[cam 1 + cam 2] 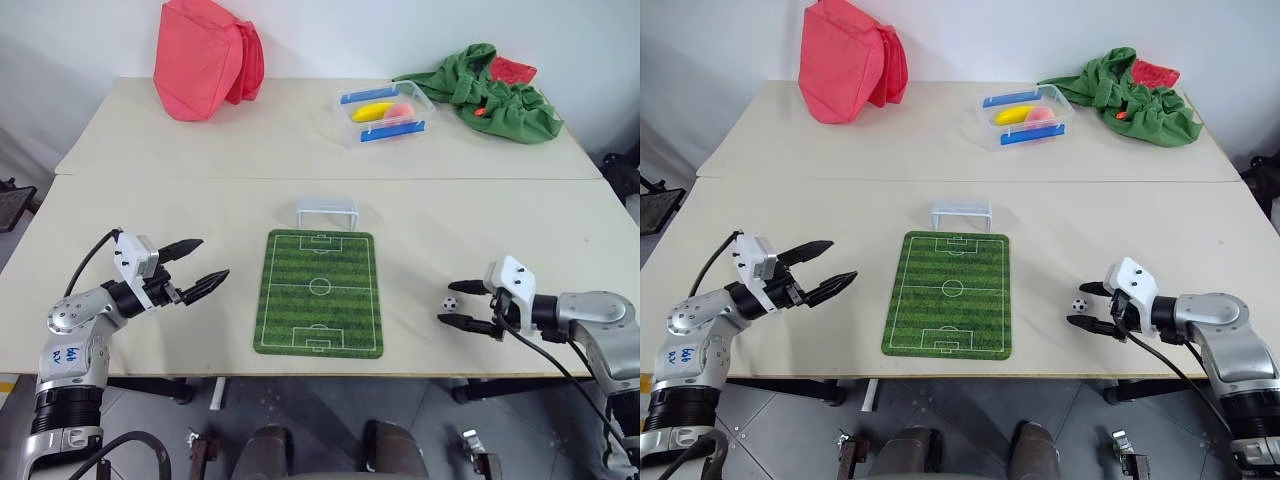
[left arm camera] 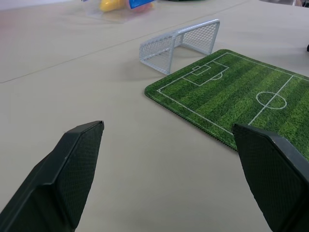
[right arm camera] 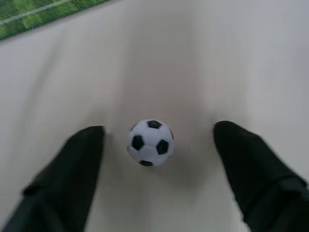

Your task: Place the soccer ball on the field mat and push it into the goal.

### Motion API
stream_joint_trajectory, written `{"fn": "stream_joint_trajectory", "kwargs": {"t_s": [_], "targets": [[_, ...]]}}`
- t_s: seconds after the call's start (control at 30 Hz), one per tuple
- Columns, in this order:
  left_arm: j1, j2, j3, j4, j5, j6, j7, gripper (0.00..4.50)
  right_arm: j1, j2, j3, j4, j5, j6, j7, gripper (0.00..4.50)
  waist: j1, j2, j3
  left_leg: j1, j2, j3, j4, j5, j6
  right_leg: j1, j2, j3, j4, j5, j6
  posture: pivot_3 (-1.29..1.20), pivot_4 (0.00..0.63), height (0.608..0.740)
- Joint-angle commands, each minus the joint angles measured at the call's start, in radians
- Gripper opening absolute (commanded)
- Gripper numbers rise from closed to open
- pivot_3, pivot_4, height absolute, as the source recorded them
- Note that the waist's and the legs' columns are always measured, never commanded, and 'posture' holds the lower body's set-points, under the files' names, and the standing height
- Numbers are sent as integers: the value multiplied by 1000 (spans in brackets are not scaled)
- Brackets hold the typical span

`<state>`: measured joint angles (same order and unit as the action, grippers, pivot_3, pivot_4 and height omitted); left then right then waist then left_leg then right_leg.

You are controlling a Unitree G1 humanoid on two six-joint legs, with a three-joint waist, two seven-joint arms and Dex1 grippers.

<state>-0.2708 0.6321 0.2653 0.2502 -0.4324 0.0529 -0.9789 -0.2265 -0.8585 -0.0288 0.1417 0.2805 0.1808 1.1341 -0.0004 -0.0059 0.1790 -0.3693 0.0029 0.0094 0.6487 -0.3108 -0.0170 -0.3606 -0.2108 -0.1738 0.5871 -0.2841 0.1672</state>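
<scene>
The soccer ball lies on the table to the right of the field mat, a green striped pitch near the table's front edge. My right gripper is open, low over the table, with one finger on each side of the ball and a gap on both sides. The small white goal stands just beyond the mat's far end. My left gripper hangs open to the left of the mat, holding nothing, pointing toward the mat and goal.
A clear tub with blue handles holding yellow and pink items sits at the back. A red bag stands at the back left and a green cloth heap at the back right.
</scene>
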Motion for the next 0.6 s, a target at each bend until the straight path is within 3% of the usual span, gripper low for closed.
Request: {"fn": "stream_joint_trajectory", "kwargs": {"t_s": [0.03, 0.17, 0.37, 0.5, 0.6], "targets": [[-13, 5, 19, -13, -17, -11, -7, 4500, 12, 9, 3, 11, -19, -32, 3, 2196, -1, 0, 0, 0, 0, 0, 0, 0, 0, 0, 0, 0, 0, 0, 0, 0, 150, 740], [6, 15, 32, 2, -25, -54, -57, 4500, 22, -2, -27, -30, 1, -36, 10, 910, 0, 0, 0, 0, 0, 0, 1, 0, 0, 1, 0, 0, 0, 0, 0, 0, 150, 740], [47, 30, 56, 40, -88, -102, -226, 4500, -83, 2, -29, -283, 114, 208, -28, 851, -6, 2, 1, 0, 2, 2, 1, 0, -1, -2, 2, 2, 0, 0, 0, 0, 150, 740], [54, 31, 59, 75, -101, -132, -307, 4500, -170, 40, 59, -380, 139, 343, -43, 851, -2, 2, 1, 0, 8, 2, 2, -2, -3, -2, 8, 2, 0, 1, -2, 0, 150, 740], [80, 29, 57, 89, -108, -177, -391, 4500, -258, 118, 216, -431, 124, 426, -33, 851, -1, 2, 1, -1, 10, 2, 2, -3, -5, -3, 10, 2, 0, 1, -3, 0, 150, 740]]}}
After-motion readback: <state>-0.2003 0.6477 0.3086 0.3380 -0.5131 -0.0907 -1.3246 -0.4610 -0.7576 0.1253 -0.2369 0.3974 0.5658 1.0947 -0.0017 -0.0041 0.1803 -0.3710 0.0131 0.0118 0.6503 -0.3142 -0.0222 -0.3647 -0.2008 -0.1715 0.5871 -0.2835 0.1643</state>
